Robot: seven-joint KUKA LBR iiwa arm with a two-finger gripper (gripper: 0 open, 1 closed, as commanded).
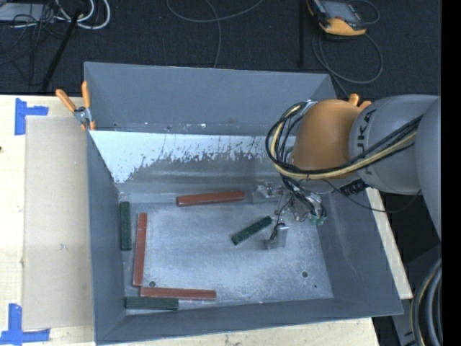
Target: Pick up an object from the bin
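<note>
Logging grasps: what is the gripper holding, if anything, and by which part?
It cannot be told: the gripper sits at the upper-right end of the tilted dark green bar mid-bin.

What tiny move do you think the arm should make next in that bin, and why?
Probably a small shift toward the view's left. The gripper sits at the right end of the tilted dark green stick, not over its middle. Moving along the stick toward its centre should give a steadier grasp, I'd judge.
</note>
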